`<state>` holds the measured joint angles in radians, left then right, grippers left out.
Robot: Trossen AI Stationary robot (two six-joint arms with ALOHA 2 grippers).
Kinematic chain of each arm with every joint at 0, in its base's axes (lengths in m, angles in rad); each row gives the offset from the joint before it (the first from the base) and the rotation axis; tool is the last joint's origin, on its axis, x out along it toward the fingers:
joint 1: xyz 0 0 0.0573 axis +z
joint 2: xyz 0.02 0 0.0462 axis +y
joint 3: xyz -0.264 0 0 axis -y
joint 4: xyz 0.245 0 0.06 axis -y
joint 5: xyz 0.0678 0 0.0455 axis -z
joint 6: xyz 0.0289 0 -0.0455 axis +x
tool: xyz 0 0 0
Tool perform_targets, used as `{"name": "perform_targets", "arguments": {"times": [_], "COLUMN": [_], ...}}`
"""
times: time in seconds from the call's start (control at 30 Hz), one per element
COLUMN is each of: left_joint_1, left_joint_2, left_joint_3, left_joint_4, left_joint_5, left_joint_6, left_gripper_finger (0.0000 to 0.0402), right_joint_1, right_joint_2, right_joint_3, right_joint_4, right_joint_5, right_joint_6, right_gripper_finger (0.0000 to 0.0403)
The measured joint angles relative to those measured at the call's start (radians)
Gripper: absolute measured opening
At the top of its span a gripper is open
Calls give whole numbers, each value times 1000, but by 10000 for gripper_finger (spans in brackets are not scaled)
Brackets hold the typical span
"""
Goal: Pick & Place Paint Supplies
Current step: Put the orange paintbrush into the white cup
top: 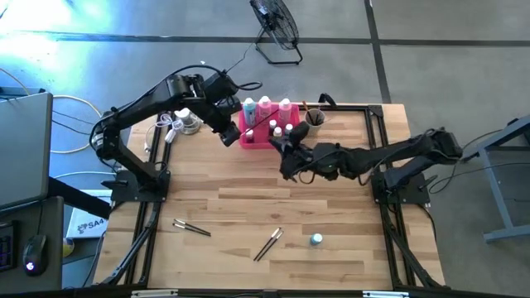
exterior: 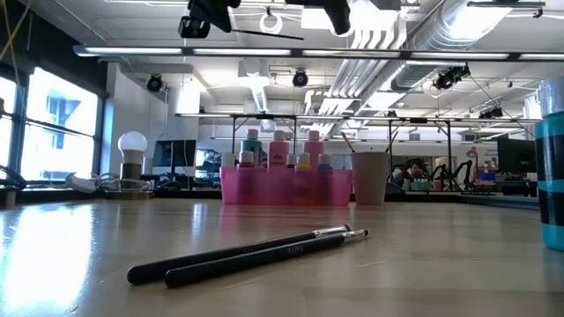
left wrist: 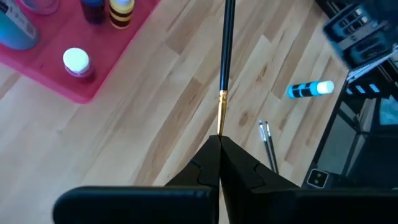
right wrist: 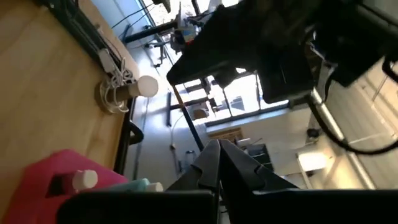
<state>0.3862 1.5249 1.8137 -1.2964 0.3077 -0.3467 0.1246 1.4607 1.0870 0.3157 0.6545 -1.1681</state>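
Note:
A thin dark paintbrush (left wrist: 226, 56) hangs in the air beside the pink tray (top: 252, 139), held by my left gripper only. My left gripper (top: 234, 135) is shut on its brass-ferrule end. My right gripper (top: 286, 142) is shut on nothing near the other end, as the right wrist view shows with the brush (right wrist: 186, 115) running behind the fingers. In the low view the brush (exterior: 269, 34) lies nearly level, high over the table. Three taller white-capped bottles (top: 265, 106) and small bottles (top: 281, 130) stand in the tray. A teal bottle (top: 315, 240) and two pairs of brushes (top: 267, 243) (top: 190, 227) lie near the front. My left gripper pinches the brush at its bristle end, just behind the brass ferrule (left wrist: 221, 115), between its two fingertips. The fingers slant down from the far left, at a wide angle to the brush, which is clear of the table. My right gripper is empty, with the dark handle's free end (right wrist: 204, 142) near its fingertips. It comes in level from the table's right. The brush runs from the left gripper to its free end, lifted clear.
A beige cup (top: 315, 118) with brushes stands right of the tray. A white lamp-like object (top: 186, 121) sits at the far left. Black frame rails (top: 385, 165) run along the table's sides. Bare wood (top: 248, 194) lies between the tray and the loose brushes.

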Motion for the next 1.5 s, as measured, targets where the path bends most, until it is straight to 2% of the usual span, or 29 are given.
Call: {"name": "perform_targets", "arguments": {"times": [0.17,0.37,0.57,0.77,0.93,1.07,1.17,1.5], "left_joint_1": [0,0,0,0,0,0,-2,-54], "left_joint_2": [0,0,0,0,0,0,0,0], "left_joint_3": [0,0,0,0,0,0,0,-1], "left_joint_4": [0,10,30,30,30,30,30,87], "left_joint_5": [3,28,45,50,71,82,88,97], "left_joint_6": [-32,-50,-78,-106,-142,-182,-217,-296], "left_gripper_finger": [0,0,0,0,0,0,0,0], "right_joint_1": [0,0,-9,-31,-46,-65,-87,-120], "right_joint_2": [47,67,67,67,67,67,67,67], "right_joint_3": [-1,-2,-2,-2,-2,-2,-2,-2], "right_joint_4": [31,81,134,114,115,97,75,69], "right_joint_5": [-1,-1,-84,-160,-164,-165,-164,-194], "right_joint_6": [-141,-146,-181,-244,-251,-304,-361,-379], "right_gripper_finger": [2,2,8,66,120,144,145,129]}}
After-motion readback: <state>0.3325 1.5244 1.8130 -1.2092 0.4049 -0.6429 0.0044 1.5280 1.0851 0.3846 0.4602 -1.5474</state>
